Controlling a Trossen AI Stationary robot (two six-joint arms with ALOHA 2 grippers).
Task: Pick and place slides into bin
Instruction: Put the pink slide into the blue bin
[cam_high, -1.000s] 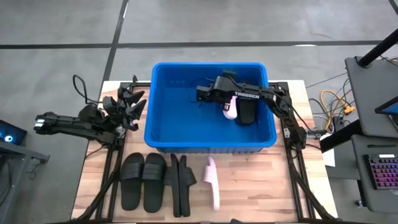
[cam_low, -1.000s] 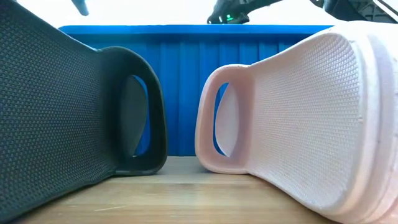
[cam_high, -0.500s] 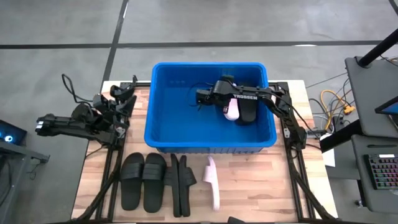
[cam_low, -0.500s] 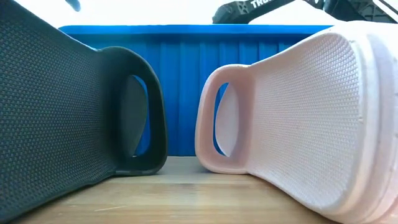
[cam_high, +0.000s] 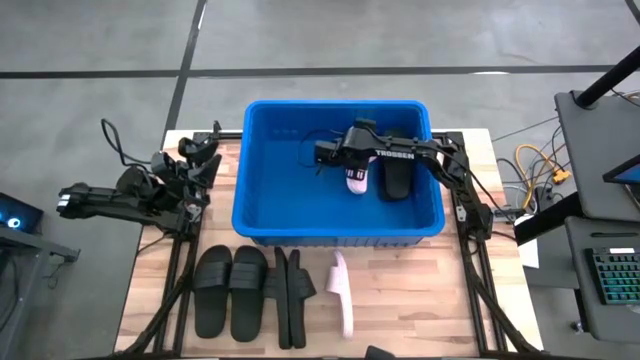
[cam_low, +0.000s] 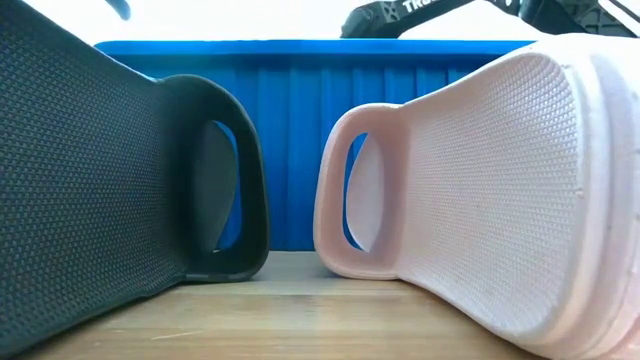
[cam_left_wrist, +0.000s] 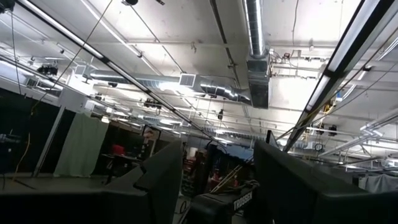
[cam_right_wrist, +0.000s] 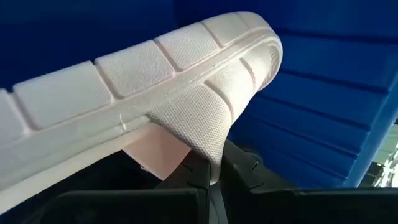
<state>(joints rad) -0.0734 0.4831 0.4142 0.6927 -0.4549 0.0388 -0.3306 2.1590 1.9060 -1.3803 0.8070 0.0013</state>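
Note:
The blue bin (cam_high: 262, 215) stands mid-table. My right gripper (cam_right_wrist: 211, 179) reaches into it from the right, shut on a pale pink slide (cam_high: 357, 179). A black slide (cam_high: 397, 182) lies on the bin's floor beside it. On the table near the bin lie two black slides sole-down (cam_high: 231, 291), two more black ones on edge (cam_high: 290, 293), and a second pink slide (cam_high: 343, 290) on its side. My left gripper (cam_left_wrist: 214, 186) is open at the table's left (cam_high: 203, 152), pointing up at the ceiling. My right gripper pinches the edge of the pink slide's strap (cam_right_wrist: 200, 134) between its two fingertips, slanting down from the table's right. The slide is tilted in front of the fingers, its sole's rim (cam_right_wrist: 155, 68) turned toward the wrist. Whether it touches the bin's floor, I cannot tell.
In the low view a black slide (cam_low: 110, 170) and the pink slide (cam_low: 480, 190) stand close in front, with the bin's near wall (cam_low: 290, 130) behind them. Cables lie by the table's right edge (cam_high: 540, 165). Bare wood shows at the near right (cam_high: 420, 300).
My right gripper has sunk lower inside the bin with the pink slide, which has shifted a little toward the bin's left and turned. My left arm has drawn back slightly toward the table's left edge, still open.

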